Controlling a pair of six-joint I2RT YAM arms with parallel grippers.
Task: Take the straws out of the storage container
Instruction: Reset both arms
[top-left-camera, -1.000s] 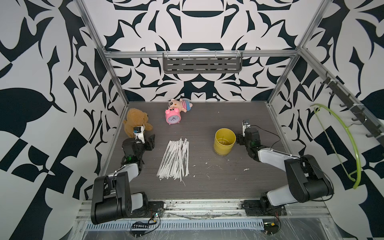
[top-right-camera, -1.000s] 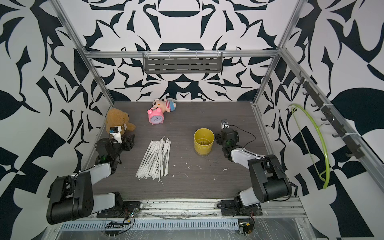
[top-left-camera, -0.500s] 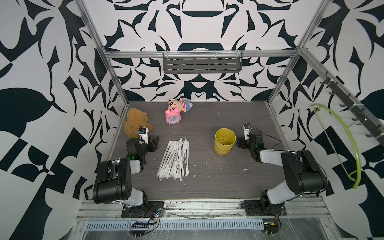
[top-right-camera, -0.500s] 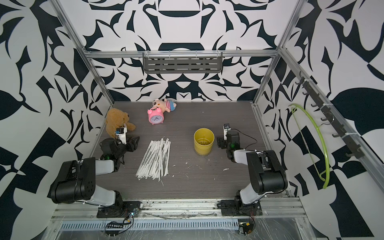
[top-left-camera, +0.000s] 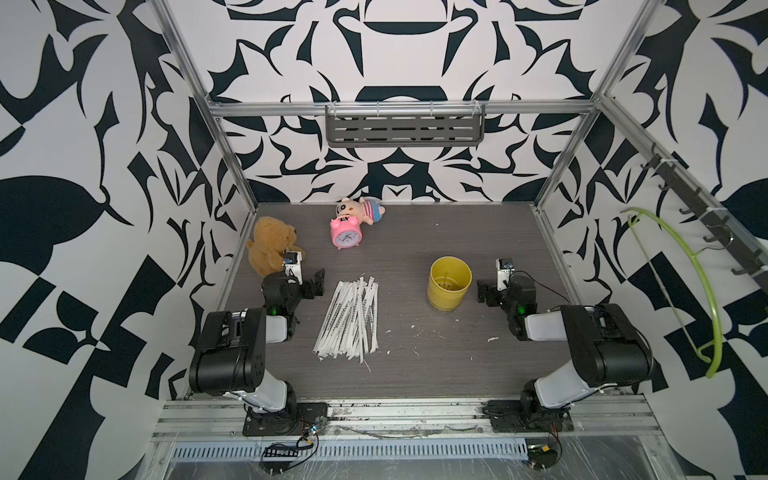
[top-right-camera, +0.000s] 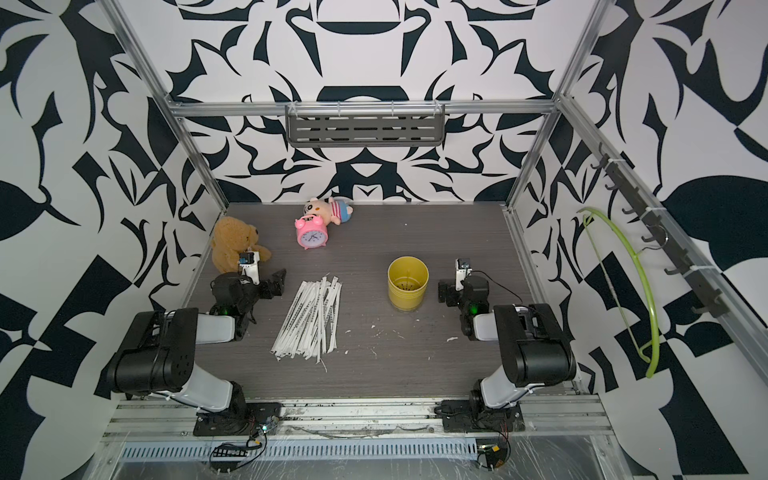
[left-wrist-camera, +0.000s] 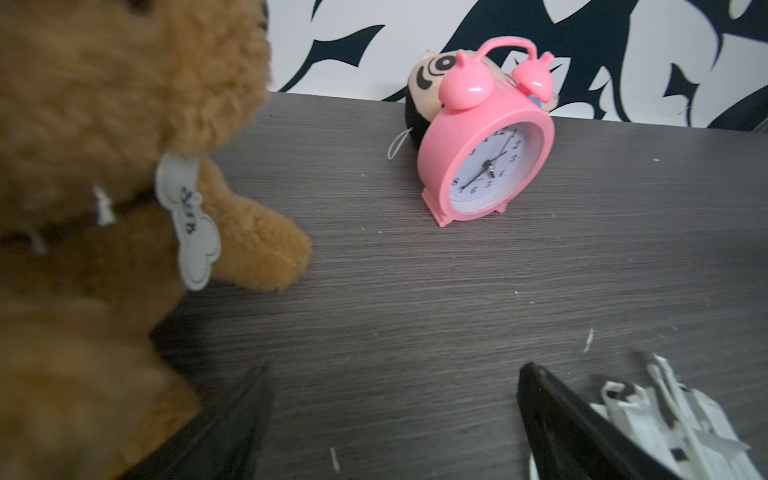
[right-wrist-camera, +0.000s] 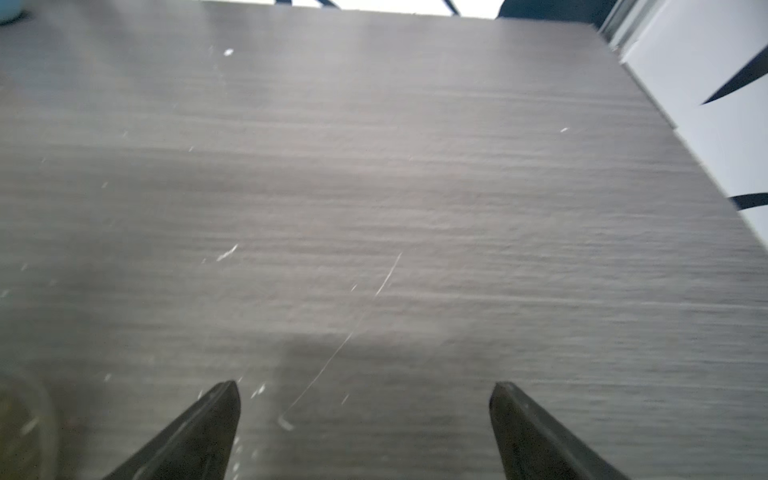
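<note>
- The straws (top-left-camera: 349, 320) lie in a loose fan on the desk (top-left-camera: 415, 374), left of centre. The storage container (top-left-camera: 449, 286) stands upright to their right, well apart. It looks empty, but its floor shows only in part, so a leftover straw could be missed.
- The left tool (left-wrist-camera: 395, 368) is spread and holds nothing, just left of the pile's far end and close to the teddy bear (top-left-camera: 270, 245). A careless swing could scatter the straws or knock the bear.
- The right tool (right-wrist-camera: 365, 386), also spread and empty, sits just right of the container. A nudge leftward could tip it.
- The white scraps (top-left-camera: 492, 339) could be mistaken for straws.
</note>
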